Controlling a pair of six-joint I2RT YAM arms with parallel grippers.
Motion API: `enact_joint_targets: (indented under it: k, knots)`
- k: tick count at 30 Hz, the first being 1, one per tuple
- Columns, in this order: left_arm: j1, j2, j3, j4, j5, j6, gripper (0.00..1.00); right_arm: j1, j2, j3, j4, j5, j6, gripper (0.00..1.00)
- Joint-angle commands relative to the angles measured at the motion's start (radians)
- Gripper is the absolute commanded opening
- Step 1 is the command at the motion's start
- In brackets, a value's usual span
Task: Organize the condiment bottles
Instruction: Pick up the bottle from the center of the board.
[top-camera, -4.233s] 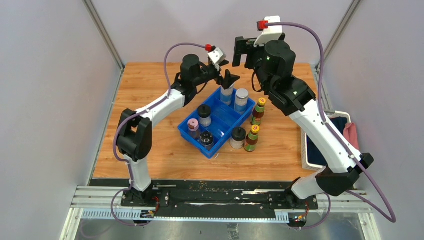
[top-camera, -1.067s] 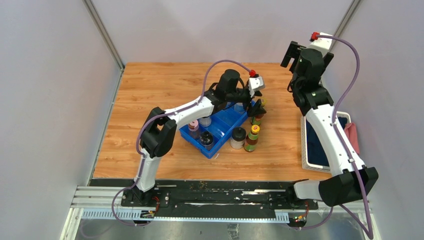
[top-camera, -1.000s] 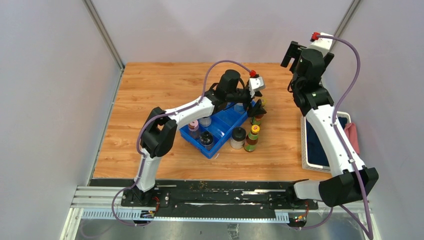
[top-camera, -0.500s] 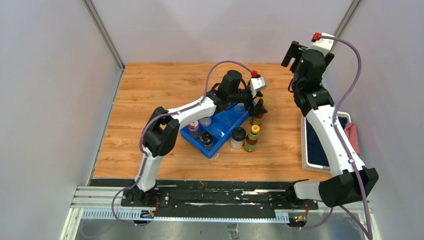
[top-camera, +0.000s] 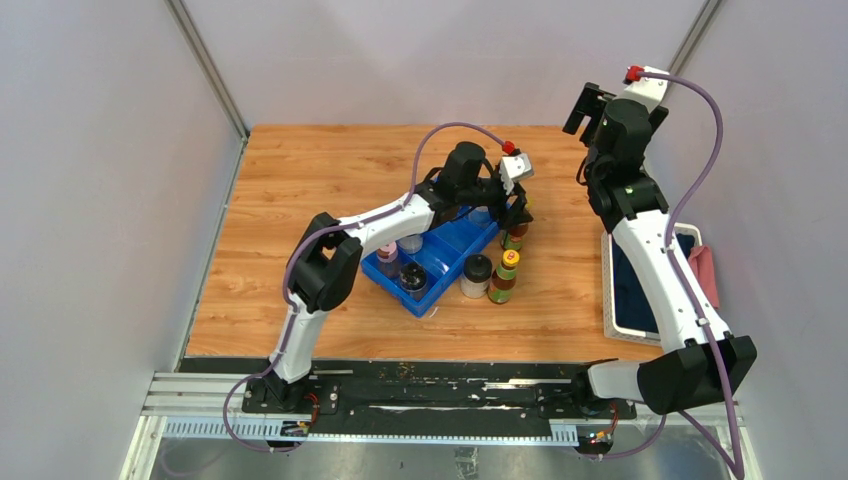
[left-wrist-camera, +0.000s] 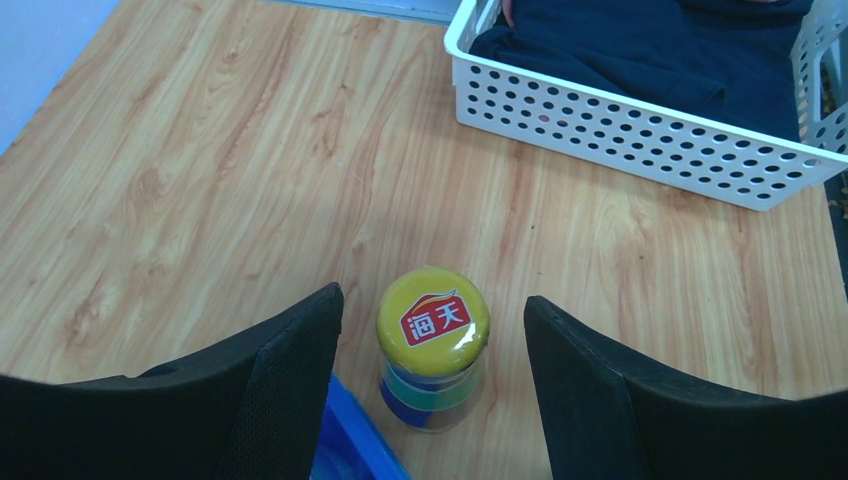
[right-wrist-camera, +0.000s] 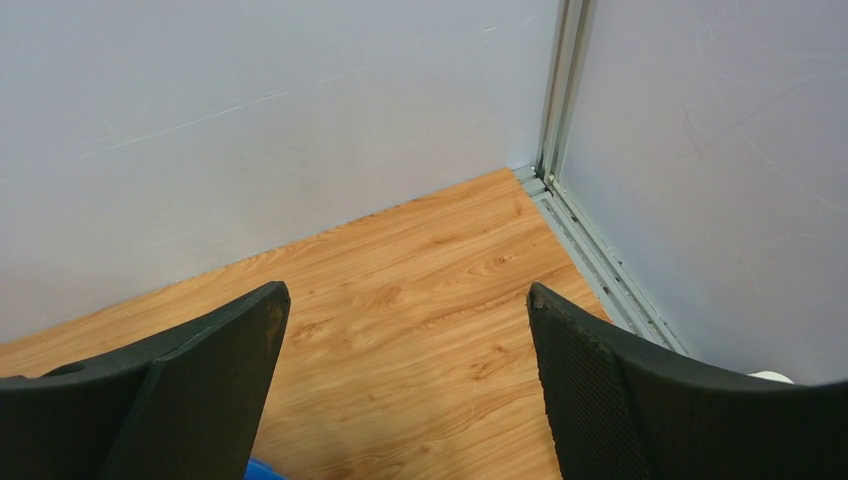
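My left gripper (left-wrist-camera: 433, 312) stands open around a tall dark bottle (left-wrist-camera: 432, 345) with a yellow cap and red label. Wood shows on both sides between cap and fingers (left-wrist-camera: 290, 380). In the top view this bottle (top-camera: 514, 238) stands just off the right side of the blue tray (top-camera: 450, 240), with the left gripper (top-camera: 518, 214) over it. A second yellow-capped bottle (top-camera: 504, 276) and a black-lidded jar (top-camera: 477, 273) stand in front of the tray. A pink-lidded jar (top-camera: 386, 256) and a black-lidded jar (top-camera: 413, 281) sit inside it. My right gripper (right-wrist-camera: 405, 295) is open and empty, held high at the back right (top-camera: 588, 104).
A white perforated basket (left-wrist-camera: 640, 140) holding dark cloth sits to the right of the bottles, at the table's right edge (top-camera: 622, 300). The left arm lies across the tray's back compartments. Grey walls enclose the table on three sides.
The left jaws have narrowed around the yellow-capped bottle and the wrist has moved well to the right and down. The right arm has moved right and down.
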Motion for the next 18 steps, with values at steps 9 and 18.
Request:
enact_joint_targets:
  k: [9, 18]
  knots:
    - [-0.009, 0.032, 0.044, -0.006, -0.024, -0.014, 0.60, -0.017, -0.016, -0.015, 0.023, -0.002, 0.017, 0.89]
    - [-0.011, 0.038, 0.051, -0.005, -0.018, -0.023, 0.41, -0.015, -0.017, -0.015, 0.025, 0.000, 0.017, 0.86]
